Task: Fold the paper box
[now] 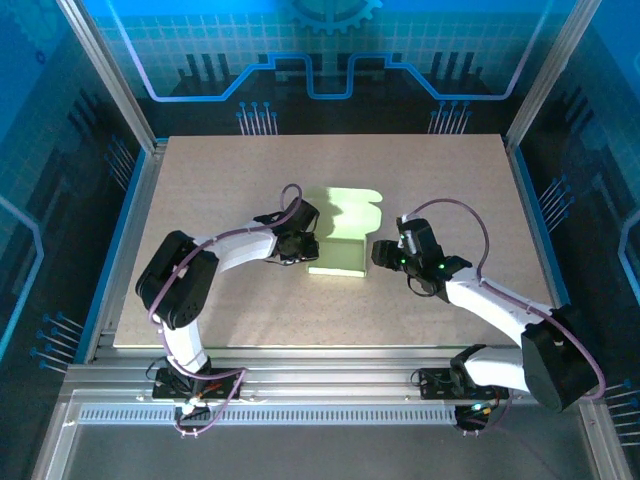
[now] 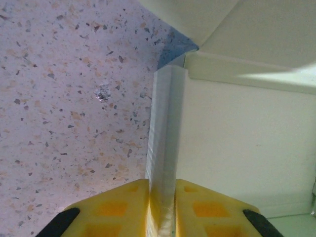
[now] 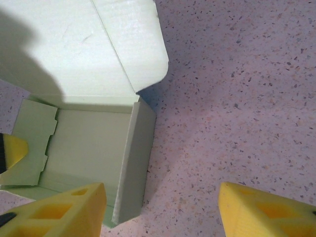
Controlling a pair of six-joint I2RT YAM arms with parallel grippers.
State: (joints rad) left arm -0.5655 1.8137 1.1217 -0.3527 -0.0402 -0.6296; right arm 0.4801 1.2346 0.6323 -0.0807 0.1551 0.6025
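From above, the paper box sits near the middle of the table, a pale lime-green shallow tray with a broad lid panel lying back toward the far side. The left gripper is at its left edge and the right gripper just beside its right edge; from this height neither grip can be judged. The left wrist camera settles the first one. The left gripper is clenched on the box's upright side wall, with the yellow fingers pressed against both faces of a thin, doubled strip of card that rises straight up from between them. To its right lies the smooth matte floor of the paper box, to its left the table, a pale surface flecked with dark and tan specks. The right wrist camera looks down into the paper box and shows its shape: a rectangular floor, a folded right wall, a stepped tab lying against the left wall, and the lid panel with a crease line and a rounded corner. The right gripper is released, its blocky yellow fingers standing wide apart, with the box's right wall and bare table in the gap. Whether the near finger touches the card cannot be told.
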